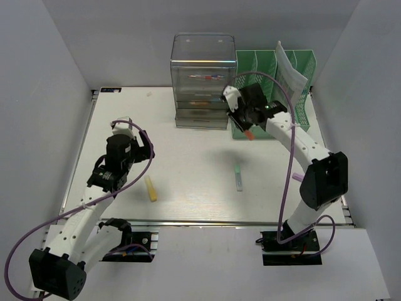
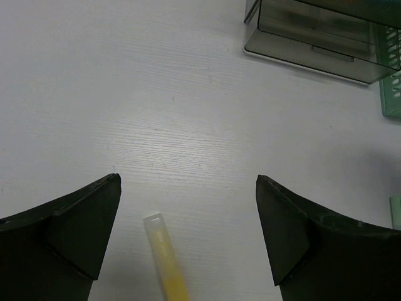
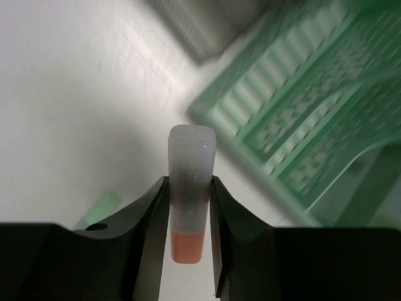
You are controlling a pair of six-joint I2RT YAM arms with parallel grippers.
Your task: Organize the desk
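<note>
Right arm reaching toward far side, right pincer pinching orange marker (clear cap pointing outward), hanging above worktop just before green file rack. Left arm bending low, left pincer standing spread wide over worktop, yellow marker lying well below its fingers. Print on sheet in rack too small for reading.

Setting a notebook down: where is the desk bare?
Bare desk between the yellow pen and green pen, and back left beside the drawer unit. Crowded: around the green file rack and right end effector gripping an orange pen.
</note>
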